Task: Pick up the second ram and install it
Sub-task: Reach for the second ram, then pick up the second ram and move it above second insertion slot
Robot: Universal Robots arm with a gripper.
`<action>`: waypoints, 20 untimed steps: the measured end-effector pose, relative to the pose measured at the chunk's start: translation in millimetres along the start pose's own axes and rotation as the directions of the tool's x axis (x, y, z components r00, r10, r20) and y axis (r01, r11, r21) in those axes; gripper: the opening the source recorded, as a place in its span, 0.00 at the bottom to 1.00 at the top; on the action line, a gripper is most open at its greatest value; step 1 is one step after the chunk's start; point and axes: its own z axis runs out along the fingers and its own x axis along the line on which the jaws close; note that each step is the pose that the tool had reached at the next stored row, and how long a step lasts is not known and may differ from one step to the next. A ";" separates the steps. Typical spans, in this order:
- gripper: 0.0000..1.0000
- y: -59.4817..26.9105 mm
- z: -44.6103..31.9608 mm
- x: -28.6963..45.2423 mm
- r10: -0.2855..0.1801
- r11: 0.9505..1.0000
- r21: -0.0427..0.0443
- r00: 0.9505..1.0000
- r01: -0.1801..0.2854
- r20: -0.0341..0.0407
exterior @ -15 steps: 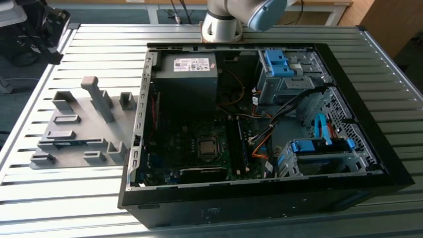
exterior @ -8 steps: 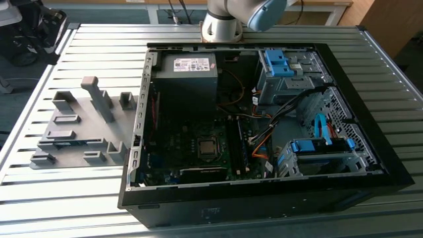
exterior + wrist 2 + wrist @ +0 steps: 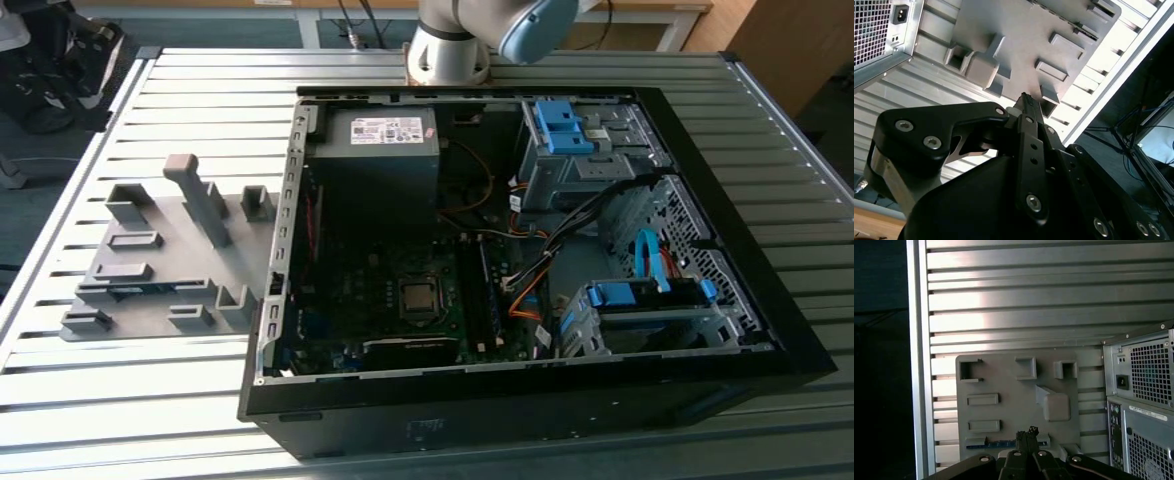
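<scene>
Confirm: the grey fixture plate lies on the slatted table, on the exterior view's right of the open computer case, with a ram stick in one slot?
Wrong side: the grey fixture plate lies on the exterior view's left of the open computer case, as that view shows. It is on the slatted table, ram stick in one slot.

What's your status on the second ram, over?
Gripper shut, empty, hovering over grey fixture plate. Second ram lying in its fixture slot, not picked up. Nothing seen blocking it.
</scene>
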 end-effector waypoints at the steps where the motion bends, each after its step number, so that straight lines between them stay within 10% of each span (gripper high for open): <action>1: 0.11 -0.1 0.1 1.2 0.000 1.000 0.000 1.000 0.000 0.000; 20: 0.11 -1.4 1.0 17.9 0.000 1.000 0.000 1.000 0.000 0.000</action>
